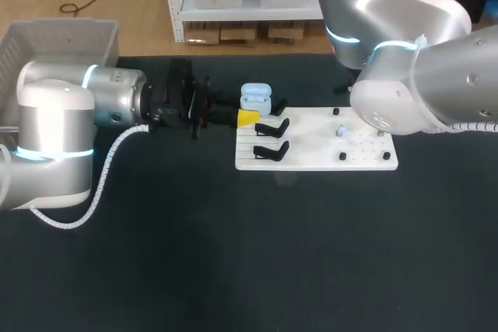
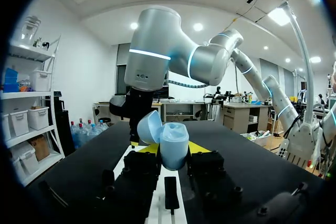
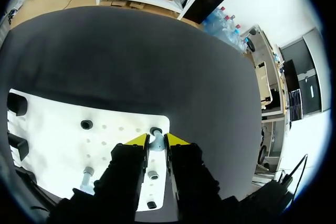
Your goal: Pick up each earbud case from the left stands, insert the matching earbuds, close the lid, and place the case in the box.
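A light blue earbud case [image 1: 255, 99] with its lid up hangs over the far left edge of the white board [image 1: 315, 162], and my left gripper [image 1: 250, 112] is shut on it. In the left wrist view the case [image 2: 174, 148] sits between the yellow tips, its lid [image 2: 149, 127] tilted back. Two black stands [image 1: 271, 127] on the board's left side are bare. My right gripper [image 3: 156, 141] is down on the board's right part, its tips closed around a pale blue earbud [image 3: 156, 142] on a black holder. In the head view my right arm hides that gripper.
A second earbud [image 3: 86, 173] stands on the board beside my right gripper, among small black pegs [image 3: 86, 124]. A grey box [image 1: 62, 40] sits at the table's far left corner. Dark tabletop [image 1: 249, 254] spreads in front of the board.
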`<state>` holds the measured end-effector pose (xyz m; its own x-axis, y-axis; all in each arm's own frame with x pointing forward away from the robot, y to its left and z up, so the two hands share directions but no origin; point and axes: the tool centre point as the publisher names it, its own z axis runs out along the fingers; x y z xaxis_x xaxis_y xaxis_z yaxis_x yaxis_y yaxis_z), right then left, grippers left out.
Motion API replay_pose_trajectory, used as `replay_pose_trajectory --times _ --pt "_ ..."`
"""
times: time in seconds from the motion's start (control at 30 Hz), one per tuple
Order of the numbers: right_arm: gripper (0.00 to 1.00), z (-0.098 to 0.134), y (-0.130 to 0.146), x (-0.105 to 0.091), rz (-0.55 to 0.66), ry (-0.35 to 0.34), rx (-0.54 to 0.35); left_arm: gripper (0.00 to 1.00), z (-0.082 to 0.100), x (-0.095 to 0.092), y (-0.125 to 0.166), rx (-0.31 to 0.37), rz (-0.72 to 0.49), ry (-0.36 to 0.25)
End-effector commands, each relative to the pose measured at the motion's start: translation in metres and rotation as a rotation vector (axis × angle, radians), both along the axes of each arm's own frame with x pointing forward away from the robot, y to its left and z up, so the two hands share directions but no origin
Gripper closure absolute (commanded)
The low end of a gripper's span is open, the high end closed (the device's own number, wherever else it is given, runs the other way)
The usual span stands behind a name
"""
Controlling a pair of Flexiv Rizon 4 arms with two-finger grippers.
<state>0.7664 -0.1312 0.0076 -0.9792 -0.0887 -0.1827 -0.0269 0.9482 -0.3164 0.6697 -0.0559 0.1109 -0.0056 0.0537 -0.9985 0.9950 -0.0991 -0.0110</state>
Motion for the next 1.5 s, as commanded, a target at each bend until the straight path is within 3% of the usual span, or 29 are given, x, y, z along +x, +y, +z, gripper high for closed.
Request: replay_pose_trajectory --times 0.03,0.1,0.43,0.77,0.9,1.13,1.5 --pt "0.9 -0.002 0.0 0.0 -0.002 0.002 -0.001 1.0 -0.001 0.0 0.0 -0.002 0.0 -0.002" --pt "1.0 -0.002 0.0 0.0 -0.004 0.002 -0.001 1.0 -0.001 0.0 0.0 -0.002 0.0 -0.002" --pt "1.0 0.002 -0.004 -0.006 -0.01 0.001 -0.005 1.0 -0.001 0.0 0.0 -0.002 0.0 -0.002" --pt "1.0 0.043 -0.001 -0.027 -0.014 -0.025 -0.013 1.0 -0.001 0.0 0.0 -0.002 0.0 -0.002" --pt "1.0 0.06 0.006 -0.041 -0.032 -0.009 0.036 1.0 -0.001 0.0 0.0 -0.002 0.0 -0.002" --pt "1.0 0.092 0.037 -0.07 -0.026 0.029 0.069 1.0 -0.001 0.0 0.0 -0.002 0.0 -0.002" --pt "1.0 0.14 0.107 -0.098 0.037 0.117 0.168 1.0 -0.001 0.0 0.0 -0.002 0.0 -0.002"
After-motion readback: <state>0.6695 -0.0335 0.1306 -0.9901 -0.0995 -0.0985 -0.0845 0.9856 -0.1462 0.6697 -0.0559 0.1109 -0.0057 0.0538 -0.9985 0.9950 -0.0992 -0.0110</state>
